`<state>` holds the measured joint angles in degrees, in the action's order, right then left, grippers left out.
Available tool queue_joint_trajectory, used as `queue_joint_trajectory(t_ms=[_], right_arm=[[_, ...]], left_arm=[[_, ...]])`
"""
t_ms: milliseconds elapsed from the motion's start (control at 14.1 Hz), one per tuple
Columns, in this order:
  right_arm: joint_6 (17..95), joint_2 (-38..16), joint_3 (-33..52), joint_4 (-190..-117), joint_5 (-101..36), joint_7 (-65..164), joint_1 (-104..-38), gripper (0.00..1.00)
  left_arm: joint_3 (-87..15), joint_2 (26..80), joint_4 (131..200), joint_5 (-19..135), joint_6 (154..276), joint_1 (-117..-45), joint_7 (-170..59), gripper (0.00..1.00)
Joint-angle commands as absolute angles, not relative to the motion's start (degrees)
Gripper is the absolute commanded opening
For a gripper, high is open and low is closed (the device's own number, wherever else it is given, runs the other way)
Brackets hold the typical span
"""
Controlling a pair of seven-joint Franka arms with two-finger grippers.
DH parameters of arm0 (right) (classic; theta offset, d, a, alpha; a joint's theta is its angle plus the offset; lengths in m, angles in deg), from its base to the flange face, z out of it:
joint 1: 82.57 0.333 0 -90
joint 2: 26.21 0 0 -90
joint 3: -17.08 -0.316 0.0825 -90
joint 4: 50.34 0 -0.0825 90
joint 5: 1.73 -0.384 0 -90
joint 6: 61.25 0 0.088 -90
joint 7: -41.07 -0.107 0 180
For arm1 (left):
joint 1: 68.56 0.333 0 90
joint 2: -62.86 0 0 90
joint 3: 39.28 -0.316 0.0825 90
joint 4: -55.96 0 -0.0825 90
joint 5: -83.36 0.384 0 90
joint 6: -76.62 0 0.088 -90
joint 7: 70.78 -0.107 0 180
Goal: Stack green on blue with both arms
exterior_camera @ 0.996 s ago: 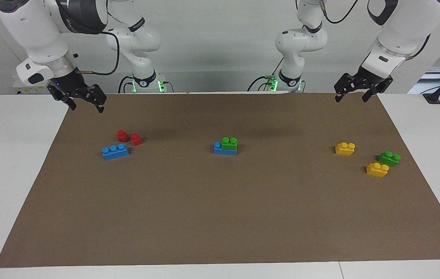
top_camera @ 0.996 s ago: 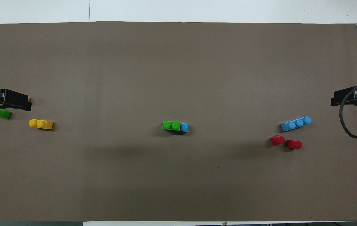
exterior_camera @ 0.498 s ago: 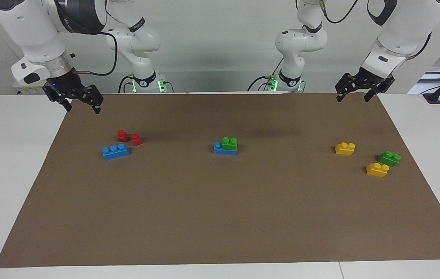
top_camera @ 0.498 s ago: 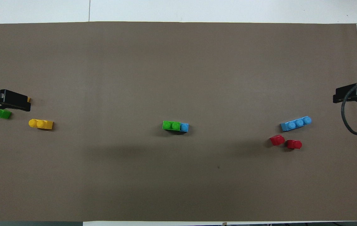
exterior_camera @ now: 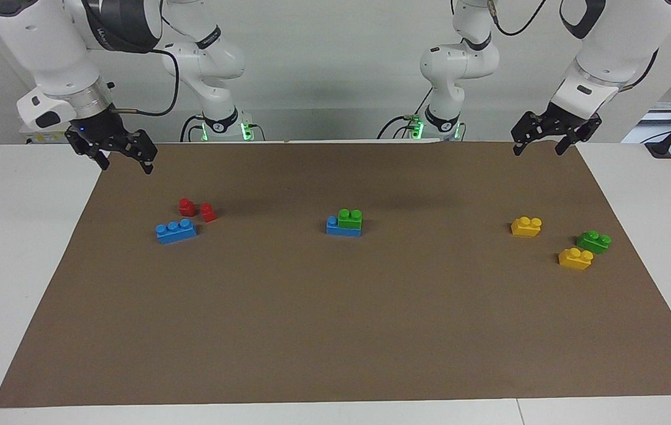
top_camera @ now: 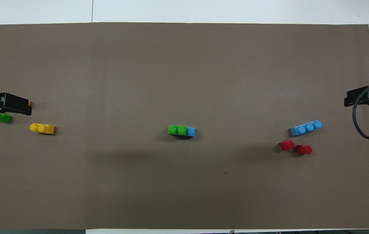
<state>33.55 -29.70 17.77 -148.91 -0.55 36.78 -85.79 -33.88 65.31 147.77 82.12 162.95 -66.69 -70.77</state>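
Note:
A green brick (exterior_camera: pixel 350 218) (top_camera: pixel 177 130) sits on one end of a blue brick (exterior_camera: pixel 335 227) (top_camera: pixel 190 131) at the mat's middle, leaving one blue stud bare. A second blue brick (exterior_camera: pixel 176 231) (top_camera: pixel 306 127) lies alone toward the right arm's end. A second green brick (exterior_camera: pixel 593 241) (top_camera: pixel 2 118) lies toward the left arm's end. My right gripper (exterior_camera: pixel 126 166) (top_camera: pixel 350 100) hangs open and empty over the mat's edge at its own end. My left gripper (exterior_camera: pixel 537 151) (top_camera: pixel 25 109) hangs open and empty over the mat's edge at its end; from above it partly covers the loose green brick.
Two red bricks (exterior_camera: pixel 186 206) (exterior_camera: pixel 208 212) lie beside the lone blue brick, nearer to the robots. Two yellow bricks (exterior_camera: pixel 526 226) (exterior_camera: pixel 575 258) flank the loose green one. A brown mat (exterior_camera: pixel 335 330) covers the white table.
The right gripper has barely moved. The left gripper has barely risen. No brick has moved.

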Motion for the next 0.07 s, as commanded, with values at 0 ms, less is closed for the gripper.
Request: queue_joint_trajectory(t_ms=[0], right_arm=[[33.1,-29.0,17.4,-148.1,-0.9,35.5,-86.2,1.00]], left_arm=[[-33.8,65.7,147.0,83.2,161.7,-66.9,-71.6,1.00]])
